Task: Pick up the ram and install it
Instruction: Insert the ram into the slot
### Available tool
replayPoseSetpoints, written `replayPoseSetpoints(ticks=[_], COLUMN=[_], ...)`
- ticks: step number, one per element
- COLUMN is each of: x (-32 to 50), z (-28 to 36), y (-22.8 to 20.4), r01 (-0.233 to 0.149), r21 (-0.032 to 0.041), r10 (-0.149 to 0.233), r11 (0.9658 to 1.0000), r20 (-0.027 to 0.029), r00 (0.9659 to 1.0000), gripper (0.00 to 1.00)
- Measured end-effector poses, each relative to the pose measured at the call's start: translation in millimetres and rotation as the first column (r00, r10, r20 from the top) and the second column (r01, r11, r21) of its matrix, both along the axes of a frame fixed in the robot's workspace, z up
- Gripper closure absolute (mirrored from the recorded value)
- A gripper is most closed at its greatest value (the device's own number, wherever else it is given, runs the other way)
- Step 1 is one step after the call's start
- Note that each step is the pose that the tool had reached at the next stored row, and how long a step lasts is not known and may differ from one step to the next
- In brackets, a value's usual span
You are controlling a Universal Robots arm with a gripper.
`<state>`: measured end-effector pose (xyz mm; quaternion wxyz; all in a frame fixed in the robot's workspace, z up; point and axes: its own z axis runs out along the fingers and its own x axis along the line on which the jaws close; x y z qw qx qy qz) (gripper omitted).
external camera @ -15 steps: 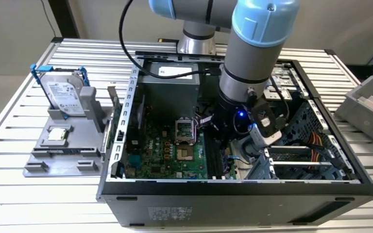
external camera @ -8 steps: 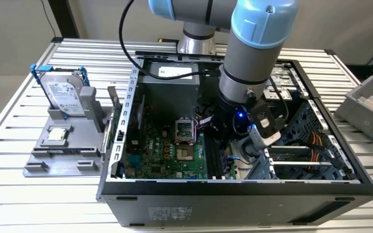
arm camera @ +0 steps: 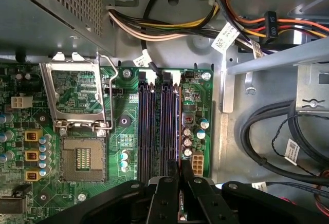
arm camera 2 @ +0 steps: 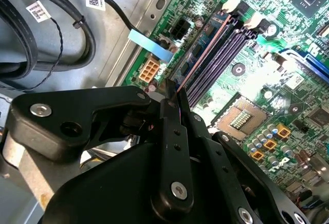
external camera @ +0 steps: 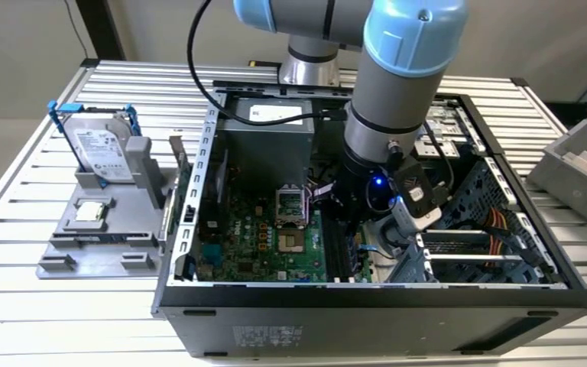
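Seating the stick: the black two-fingered gripper (arm camera 2: pixel 172 93) works low inside the open dark-metal computer case (external camera: pixel 375 310), over the memory slots.

Its fingers are drawn together on a thin dark strip, which I take to be the ram (arm camera 2: pixel 203 52), a long, flat, blue-black circuit-board stick. It runs along the outermost of the dark purple memory slots (arm camera: pixel 146 126) on the green motherboard (arm camera: pixel 121 88), nearest the small orange connector. Its narrow top edge shows, with a reddish tint, and one blue face with dark chips, but its label and contacts cannot be made out. I judge this the installing step, with the pick-up done. Finishing it calls for the stick to stay square to the slot and for straight, even downward pressure; whether it is fully seated cannot be told.
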<state>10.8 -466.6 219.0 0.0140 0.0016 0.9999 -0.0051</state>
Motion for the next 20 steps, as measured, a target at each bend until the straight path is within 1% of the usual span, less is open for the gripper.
replayPoseSetpoints(ticks=[12,17,20], x=[-1.1,-1.1,-1.1], z=[-0.2,-3.3,-3.6], y=[-0.3,-0.2,-0.3], r01=[-0.001,-0.001,-0.001], r21=[-0.0001,-0.0021,-0.0029], r10=[0.001,0.001,0.001], r11=[1.0000,1.0000,1.0000], r20=[-0.0003,-0.0004,-0.0006], r00=[1.0000,1.0000,1.0000], gripper=[1.00,1.00,1.00])
